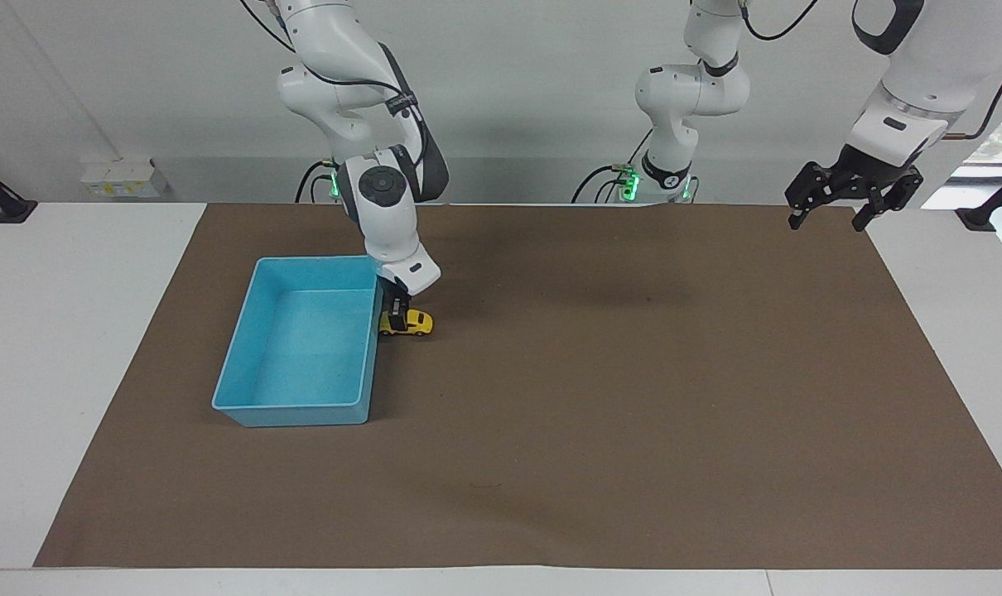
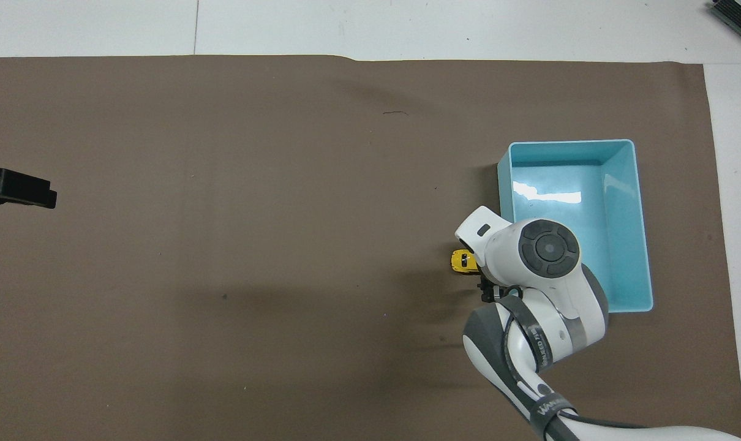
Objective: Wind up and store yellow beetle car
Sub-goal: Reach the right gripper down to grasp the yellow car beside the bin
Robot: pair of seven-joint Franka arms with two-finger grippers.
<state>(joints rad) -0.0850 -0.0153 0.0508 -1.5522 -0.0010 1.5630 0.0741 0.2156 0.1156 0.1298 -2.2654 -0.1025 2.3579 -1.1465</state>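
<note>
Our right jaws (image 1: 397, 319) are closing on the car (image 1: 410, 323), which sits on the brown mat (image 1: 600, 397) just beside the bin (image 1: 302, 343), left of centre in the facing view. From overhead the car (image 2: 462, 261) shows at centre right, half hidden under our right arm, the bin's (image 2: 628, 184) wall beside it. Our left jaws (image 1: 840, 203) hang spread open at the upper right of the facing view, over the mat's corner on the table (image 1: 70, 331), waiting.

Only fragments of pale lettering show on the right arm's grey cuff (image 2: 533, 343); no word reads clearly.
</note>
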